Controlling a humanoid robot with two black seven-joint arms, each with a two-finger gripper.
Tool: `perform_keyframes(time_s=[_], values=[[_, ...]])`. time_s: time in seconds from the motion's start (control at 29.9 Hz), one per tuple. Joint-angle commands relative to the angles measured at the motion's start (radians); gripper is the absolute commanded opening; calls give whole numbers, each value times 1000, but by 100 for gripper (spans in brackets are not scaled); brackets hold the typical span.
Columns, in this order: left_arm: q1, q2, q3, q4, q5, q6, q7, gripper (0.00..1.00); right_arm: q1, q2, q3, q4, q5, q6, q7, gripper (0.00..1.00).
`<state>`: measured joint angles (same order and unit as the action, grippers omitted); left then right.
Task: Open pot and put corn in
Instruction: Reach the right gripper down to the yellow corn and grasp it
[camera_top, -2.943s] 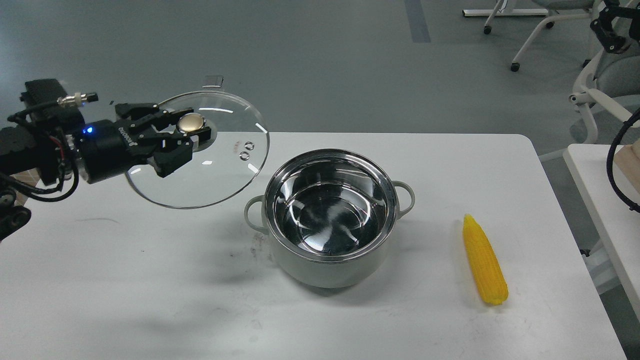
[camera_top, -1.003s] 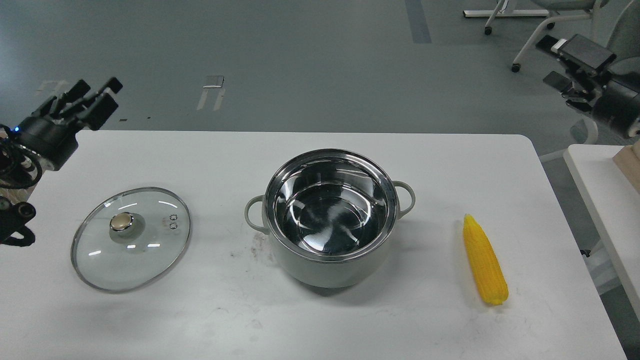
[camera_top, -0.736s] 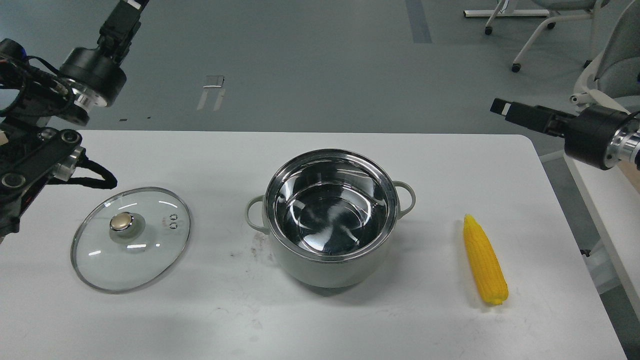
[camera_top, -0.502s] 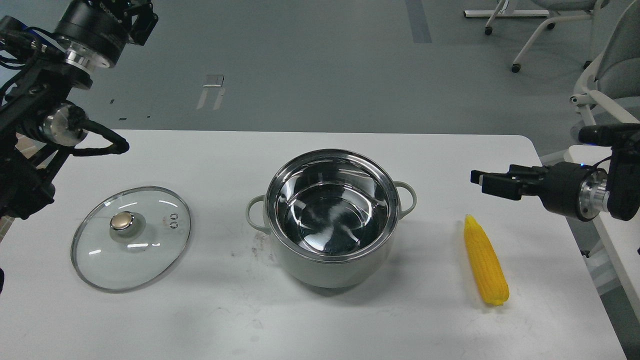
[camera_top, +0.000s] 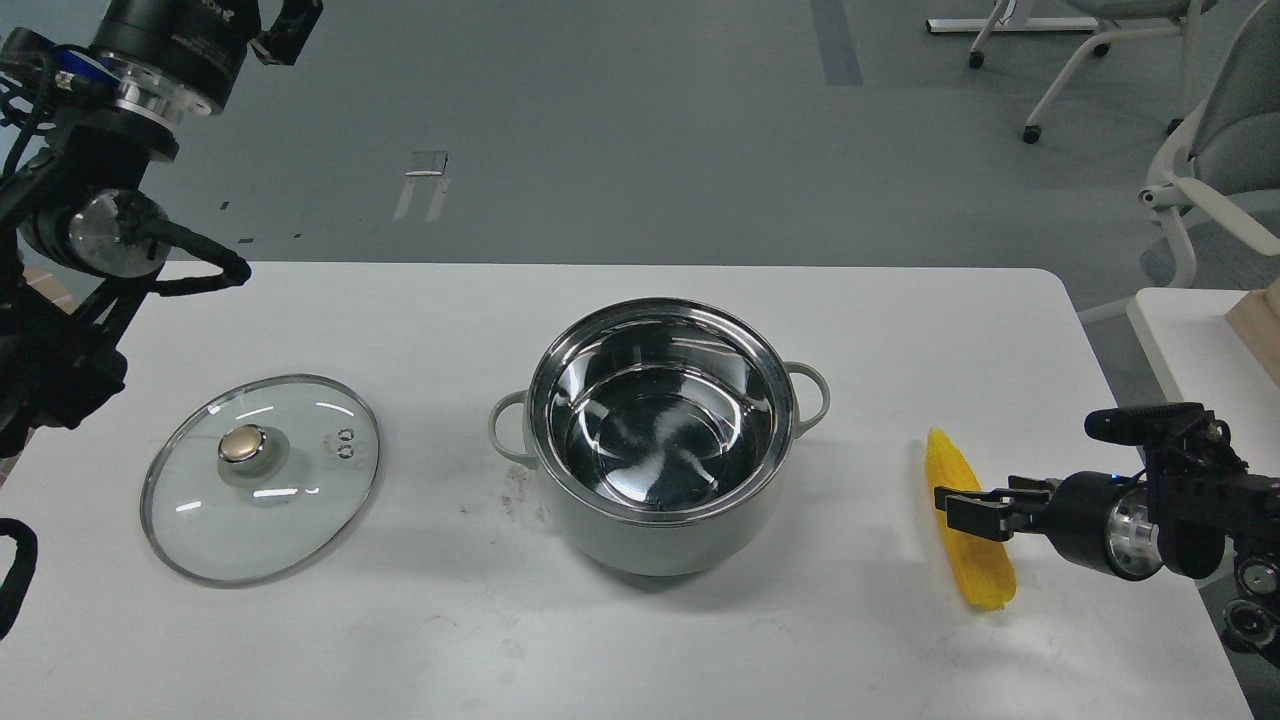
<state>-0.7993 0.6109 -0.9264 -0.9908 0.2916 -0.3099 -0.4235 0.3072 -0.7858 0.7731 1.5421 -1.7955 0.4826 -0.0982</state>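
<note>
One tapered, kernel-ridged corn (camera_top: 968, 540) beside round steel-lined pot (camera_top: 660, 440).

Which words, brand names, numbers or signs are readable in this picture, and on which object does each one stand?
Pale lettering on the left arm's black wrist housing: cut by the frame's top edge and too small to read.
pot, glass lid, corn, table: no text visible.

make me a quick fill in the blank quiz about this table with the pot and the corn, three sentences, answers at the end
1. The glass lid lies flat on the table, to the ____ of the pot.
2. The pot's shiny inside is ____.
3. The right gripper is level with the ____, which lies on the table.

Missing words: left; empty; corn
</note>
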Motion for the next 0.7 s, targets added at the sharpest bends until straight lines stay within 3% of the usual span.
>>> perform_keyframes(time_s=[0.0,0.07,0.13,0.2,0.3,0.4,0.47,0.67], values=[[0,0,0,0,0,5,-3,97,-20,2,0,0,-30,-2,-6,72],[0,-2,-2,1,0,8,-3,97,-28,3,2,0,-31,-1,-6,63],[-1,-11,-2,1,0,11,-1,97,-28,16,0,0,-39,1,-6,38],[-1,-11,-2,1,1,11,-1,97,-29,17,0,0,-53,2,-6,28],[-1,-11,-2,1,1,9,-1,97,-28,17,0,0,-57,2,-6,26],[-1,-11,-2,1,1,11,-1,97,-16,20,8,0,-54,2,-5,7],[-1,-11,-2,1,1,9,-1,97,-8,17,15,1,-51,1,-3,1],[-3,-5,1,0,1,6,5,97,44,11,165,-2,-35,-3,15,0]])
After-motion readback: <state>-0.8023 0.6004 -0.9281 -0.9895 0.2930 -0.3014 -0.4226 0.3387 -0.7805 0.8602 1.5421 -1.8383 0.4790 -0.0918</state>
